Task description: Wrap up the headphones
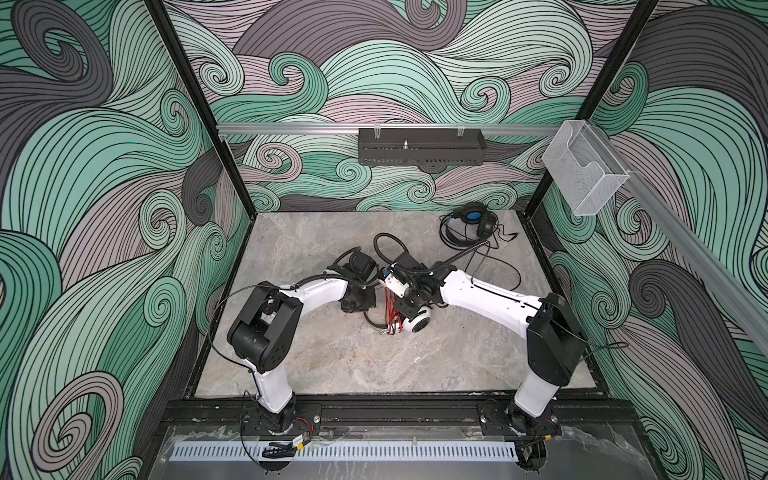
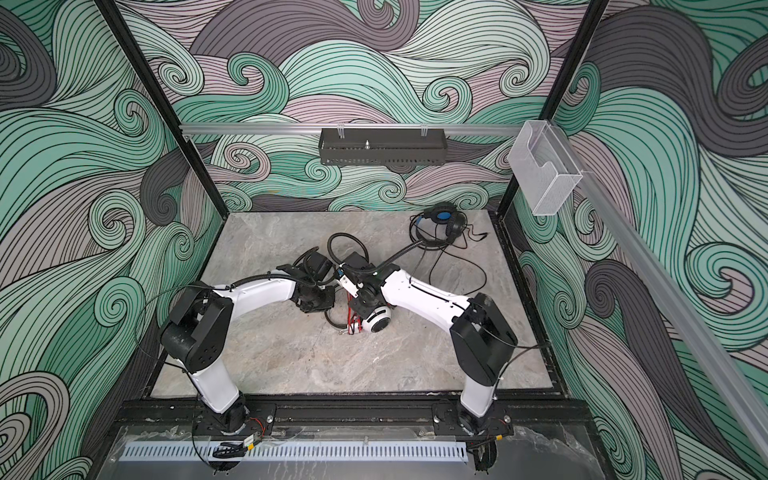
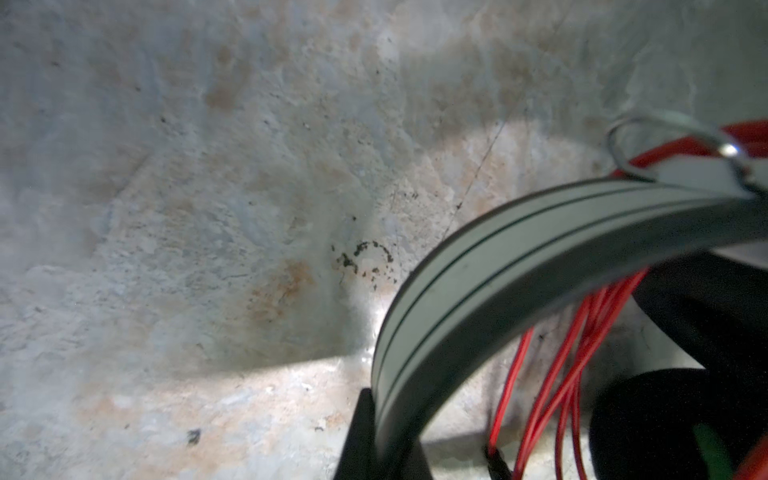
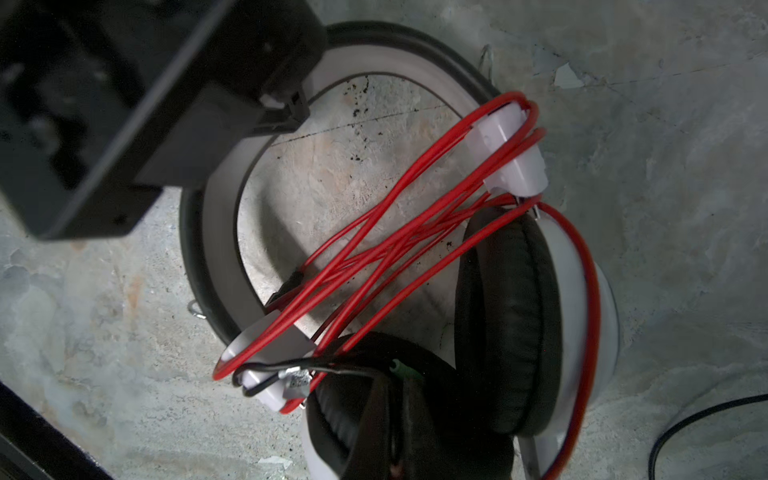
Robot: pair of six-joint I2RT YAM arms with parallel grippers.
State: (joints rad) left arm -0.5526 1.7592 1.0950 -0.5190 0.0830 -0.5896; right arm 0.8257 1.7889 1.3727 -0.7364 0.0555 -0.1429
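Fingers of left gripper (image 4: 286, 111) clenched on the headband (image 4: 218, 208) of the white headphones (image 1: 417, 322), partway along its arch, band seen rising out of the jaws in the left wrist view. Fingers of right gripper (image 4: 392, 386) pinched together too, nipping the plug end (image 4: 401, 368) of the cord, a thin black lead with a green tip, right against the nearer black ear pad (image 4: 340, 415). Down on the grey marbled table (image 1: 332, 365) near its middle, that white pair, between the two grippers in both top views, with one white ear cup (image 2: 376, 321) showing just beside the right one. Wound many times across the open span between the two white sliders (image 4: 515, 166), side to side and crossing in the middle: the red cord (image 4: 374, 249), plus one further strand hugging the rim of the other cup. Well apart, toward the far right corner of the table: the black headphones (image 1: 469, 224), blue lining (image 1: 471, 216) facing up, touched by neither gripper. Loose and unwound beside them, the black cord (image 1: 509, 274), trailing in a wide loop toward the right arm (image 1: 486, 291), a short stretch of it also caught at the edge of the right wrist view.
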